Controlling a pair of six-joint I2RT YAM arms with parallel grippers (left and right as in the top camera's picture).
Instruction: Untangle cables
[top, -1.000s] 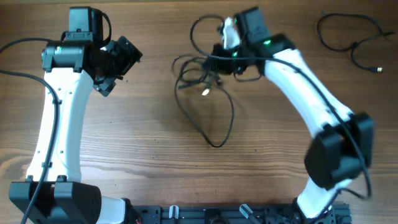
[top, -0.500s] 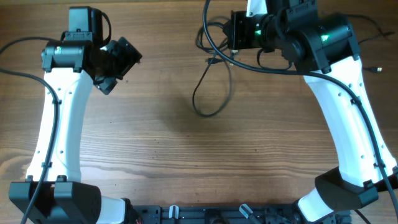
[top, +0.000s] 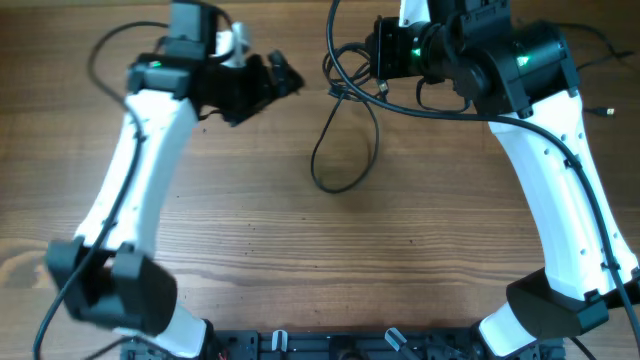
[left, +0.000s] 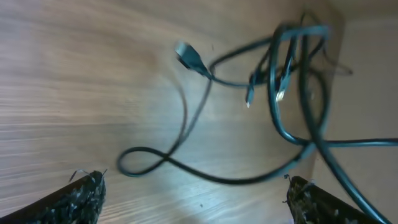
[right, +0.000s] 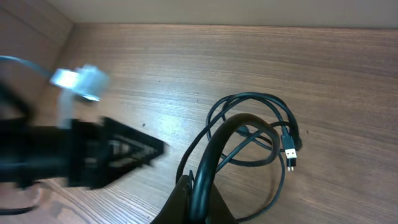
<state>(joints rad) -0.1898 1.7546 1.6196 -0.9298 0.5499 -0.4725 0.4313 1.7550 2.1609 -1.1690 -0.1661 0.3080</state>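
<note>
The cables (top: 340, 187) are thin black cords. A tangle hangs at the back centre and one long loop trails down onto the wood. My right gripper (right: 200, 196) is shut on a black cord (right: 211, 155) and holds the bundle raised; in the overhead view it (top: 372, 52) sits at the table's back edge. Loose loops and a small plug (right: 290, 155) lie below it. My left gripper (top: 287, 80) is open and empty, just left of the tangle. Its wrist view shows wide-apart fingers (left: 196, 199), with the cords (left: 292, 81) and a plug (left: 186, 56) ahead, blurred.
Another thin black cable's plug end (top: 605, 112) shows at the back right, mostly hidden behind my right arm. My left arm appears blurred in the right wrist view (right: 93, 152). A wall edge runs along the table's back (right: 217, 12).
My right gripper lifted the tangle up and back, dragging the loop with it, then held still. My left arm has swung right, close to the cables.
</note>
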